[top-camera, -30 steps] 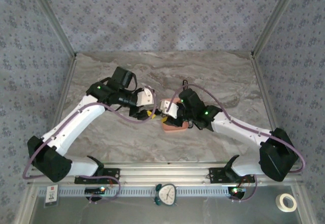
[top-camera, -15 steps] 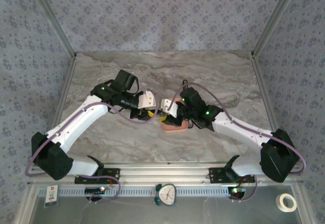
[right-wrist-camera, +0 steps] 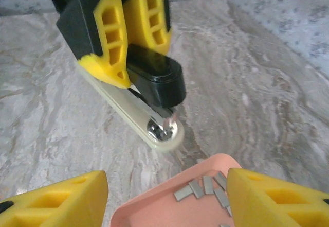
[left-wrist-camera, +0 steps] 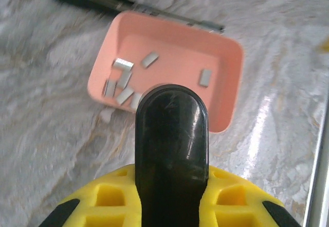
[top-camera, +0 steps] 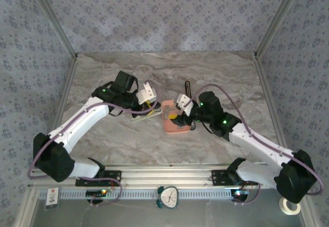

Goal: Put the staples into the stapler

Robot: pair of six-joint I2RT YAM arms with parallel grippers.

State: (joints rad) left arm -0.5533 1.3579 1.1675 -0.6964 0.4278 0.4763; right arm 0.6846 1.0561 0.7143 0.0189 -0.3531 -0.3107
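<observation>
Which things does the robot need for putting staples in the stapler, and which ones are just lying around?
For the job:
- stapler
- staples
- pink tray holding the staples

Just lying about:
- dark pen-like stick behind the tray
- small clock on the front ledge
- roll of tape on the front ledge

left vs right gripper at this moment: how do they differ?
The left gripper is shut on the stapler, gripping its black top; the right gripper is open and holds nothing. The left gripper sits beside the pink tray; the right gripper hangs over the tray and its staples. Both have yellow fingers.
</observation>
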